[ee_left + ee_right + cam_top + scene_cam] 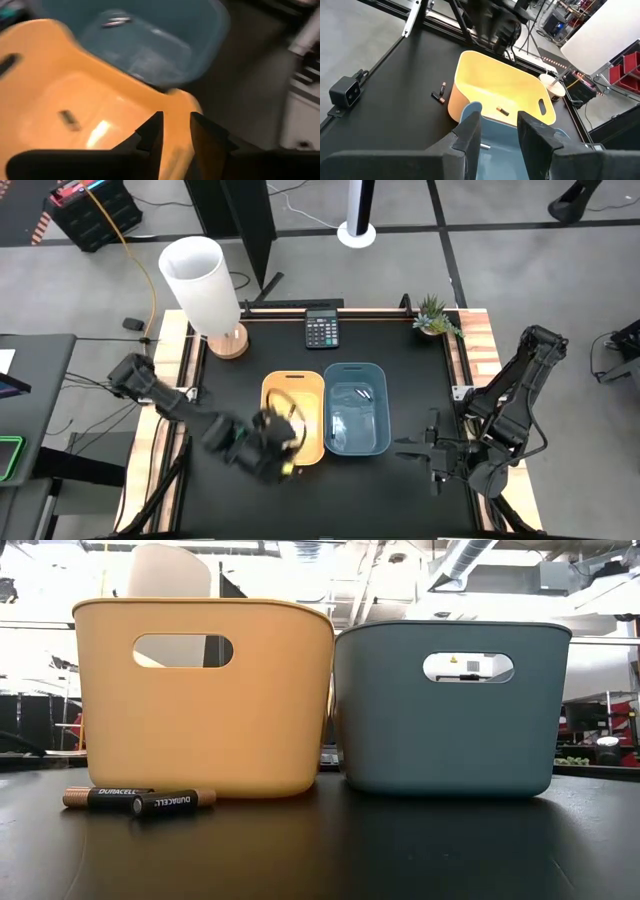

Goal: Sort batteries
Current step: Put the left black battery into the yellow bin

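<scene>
Yellow bin [293, 416] holds one dark battery [501, 111], sorted from the silvery battery [485, 146] in the blue bin [356, 408] | two dark batteries [138, 800] lie on the table [400, 850] beside the yellow bin | left gripper [175, 131] over yellow rim, fingers parted, empty | right gripper [498, 131] waits beside the blue bin, open

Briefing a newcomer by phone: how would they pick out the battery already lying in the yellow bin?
Two bins sit side by side mid-table; take the yellow bin, left of the blue bin. On its floor lies one small dark battery, alone there, unlike the two batteries on the table outside it.
</scene>
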### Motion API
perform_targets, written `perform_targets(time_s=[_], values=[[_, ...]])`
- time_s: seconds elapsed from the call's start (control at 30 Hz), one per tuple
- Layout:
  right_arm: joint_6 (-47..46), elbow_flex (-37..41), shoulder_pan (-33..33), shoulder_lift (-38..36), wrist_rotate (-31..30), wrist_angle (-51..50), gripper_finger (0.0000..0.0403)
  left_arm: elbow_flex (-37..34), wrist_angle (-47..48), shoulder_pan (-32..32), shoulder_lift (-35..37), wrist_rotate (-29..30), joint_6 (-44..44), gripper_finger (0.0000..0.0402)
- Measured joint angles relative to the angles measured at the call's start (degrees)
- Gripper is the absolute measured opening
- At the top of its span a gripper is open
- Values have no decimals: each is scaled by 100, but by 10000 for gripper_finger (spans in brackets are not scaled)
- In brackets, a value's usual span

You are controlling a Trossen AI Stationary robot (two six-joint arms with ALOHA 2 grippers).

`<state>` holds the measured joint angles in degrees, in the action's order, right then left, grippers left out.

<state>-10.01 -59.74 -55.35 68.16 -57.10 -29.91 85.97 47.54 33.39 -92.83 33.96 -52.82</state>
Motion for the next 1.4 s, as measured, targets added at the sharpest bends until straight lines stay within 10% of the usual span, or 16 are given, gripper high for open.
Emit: perform_targets(time_s=[0.37,0.97,1.4], values=[[-4,2,0,0,0,-7,141,2,-1382,1577,-1143,102,125,41],[-5,-1,0,0,0,70,141,0,-260,1326,-1994,-175,-616,16],[350,-1,0,2,2,497,141,-48,-87,1184,-2161,-518,-529,124]])
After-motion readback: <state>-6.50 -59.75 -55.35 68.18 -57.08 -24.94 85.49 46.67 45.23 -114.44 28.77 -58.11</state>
